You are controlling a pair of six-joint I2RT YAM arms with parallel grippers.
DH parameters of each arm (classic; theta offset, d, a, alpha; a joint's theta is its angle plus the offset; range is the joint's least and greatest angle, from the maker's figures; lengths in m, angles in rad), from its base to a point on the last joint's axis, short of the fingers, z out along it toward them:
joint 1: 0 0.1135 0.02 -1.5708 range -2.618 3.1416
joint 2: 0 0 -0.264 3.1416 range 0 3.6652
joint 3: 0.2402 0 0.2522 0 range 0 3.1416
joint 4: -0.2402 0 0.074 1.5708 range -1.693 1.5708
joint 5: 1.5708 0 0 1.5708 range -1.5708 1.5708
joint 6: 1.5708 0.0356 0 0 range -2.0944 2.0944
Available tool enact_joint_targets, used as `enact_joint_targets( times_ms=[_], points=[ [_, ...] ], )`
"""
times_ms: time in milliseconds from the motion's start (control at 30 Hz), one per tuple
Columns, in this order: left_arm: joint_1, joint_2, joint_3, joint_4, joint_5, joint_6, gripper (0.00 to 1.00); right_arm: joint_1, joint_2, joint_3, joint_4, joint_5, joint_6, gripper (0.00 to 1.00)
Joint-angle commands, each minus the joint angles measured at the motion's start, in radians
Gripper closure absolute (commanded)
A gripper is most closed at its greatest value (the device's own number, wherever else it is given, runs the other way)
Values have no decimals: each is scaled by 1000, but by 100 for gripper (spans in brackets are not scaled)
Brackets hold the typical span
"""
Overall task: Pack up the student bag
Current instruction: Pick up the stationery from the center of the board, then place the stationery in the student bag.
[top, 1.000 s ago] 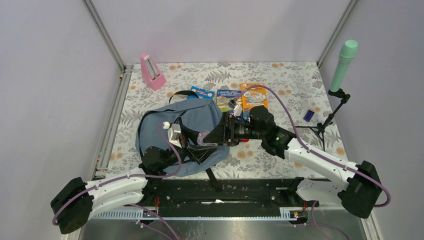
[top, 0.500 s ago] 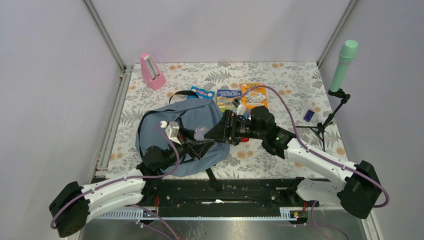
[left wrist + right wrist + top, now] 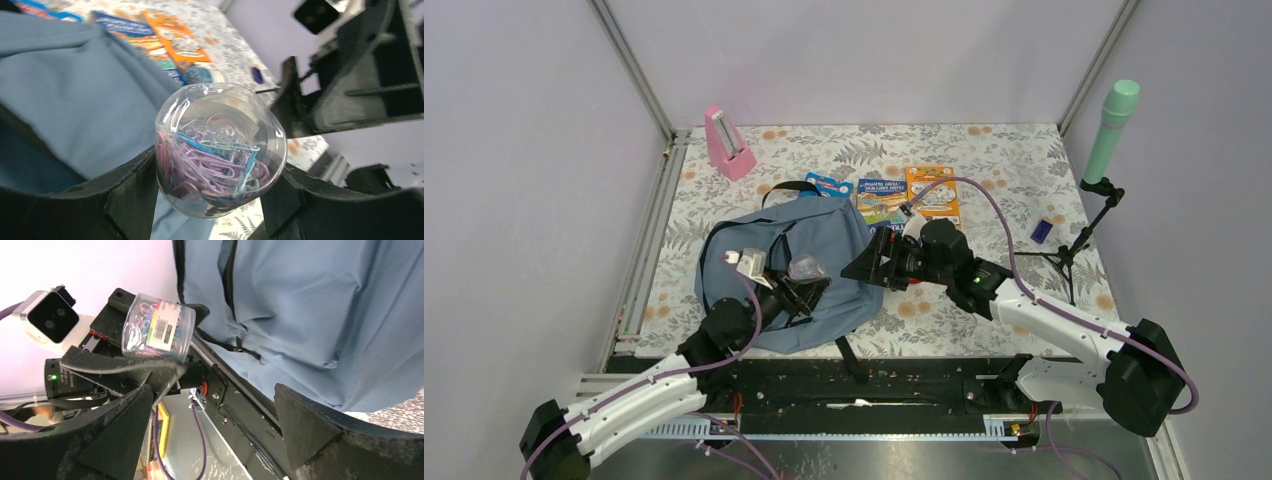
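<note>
While the student bag [image 3: 836, 238] lies slumped on the left-centre of the floral tabletop [image 3: 1014, 160], just ahead of the arm bases, the left end effector [image 3: 802, 288] hangs above its near part, clamped on a clear tub [image 3: 807, 268] of pastel paper clips [image 3: 210, 165]. The left wrist view shows both fingers pressed against the tub's sides. A barcode label [image 3: 167, 326] runs round the tub. The right end effector [image 3: 869, 266] stands spread wide and holds nothing, over the bag's right edge and facing the tub. A black zipper [image 3: 229, 275] runs down the bag's fabric. Beyond the bag lie a blue-green booklet [image 3: 880, 196] and an orange booklet [image 3: 934, 190] side by side, and a pink metronome [image 3: 727, 143] stands near the far left corner.
</note>
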Motion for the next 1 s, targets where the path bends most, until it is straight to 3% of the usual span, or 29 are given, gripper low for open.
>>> enact_joint_targets(
  times_ms=[0,167,400,700,967],
  points=[
    [51,-54,28,-237,-116,-52,100,-7,-35,1,-42,80,-72,2],
    [214,3,100,-424,-32,-75,100,-8,-56,11,-78,107,-101,3],
    [444,122,194,-538,201,-61,97,-8,-101,-5,-112,136,-119,3],
    [487,158,300,-723,172,-14,96,-8,-129,-8,-185,178,-169,3],
    [523,150,331,-799,159,-6,96,101,30,236,-341,401,-445,7]
  ],
)
